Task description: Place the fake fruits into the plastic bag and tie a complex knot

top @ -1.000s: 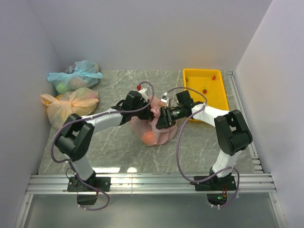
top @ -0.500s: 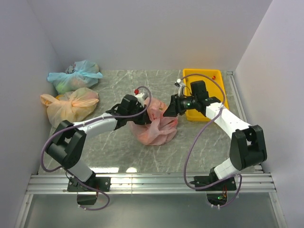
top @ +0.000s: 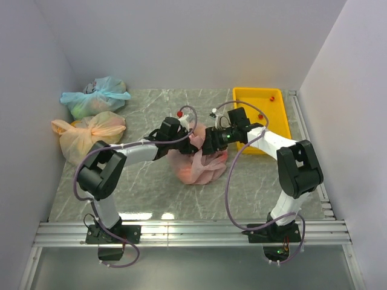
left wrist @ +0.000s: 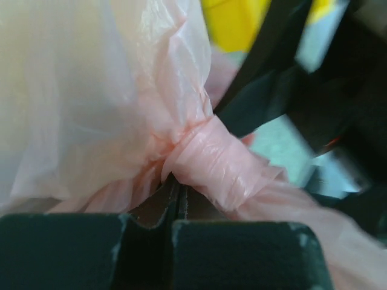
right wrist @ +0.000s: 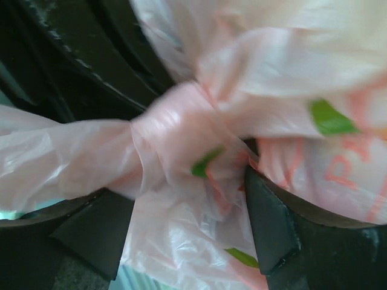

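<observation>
Plastic bag [top: 196,164], salmon-pink and crinkled, sits near the middle of the marble table [top: 139,181], its neck drawn up into a knot [left wrist: 211,163] between the two grippers. The left gripper [top: 188,141] reaches in from the left. In its wrist view the fingers [left wrist: 133,241] are pressed together on a strand of the bag's plastic just under the knot. The right gripper [top: 210,145] comes in from the right, its fingers [right wrist: 272,232] spread wide on either side of bunched plastic below the knot, not pinching it. The two grippers nearly meet over the bag, so little room is left between them.

To the right, the near-left corner of the yellow tray [top: 257,103] lies close to the bag, partly under the right arm. A small red piece [top: 272,98] rests near its far edge. A blue-green tied bag [top: 97,96] and a peach-orange tied bag [top: 91,130] crowd the far-left corner against the wall. Bare marble runs from the bag's front to the arm bases, and also behind it to the back wall.
</observation>
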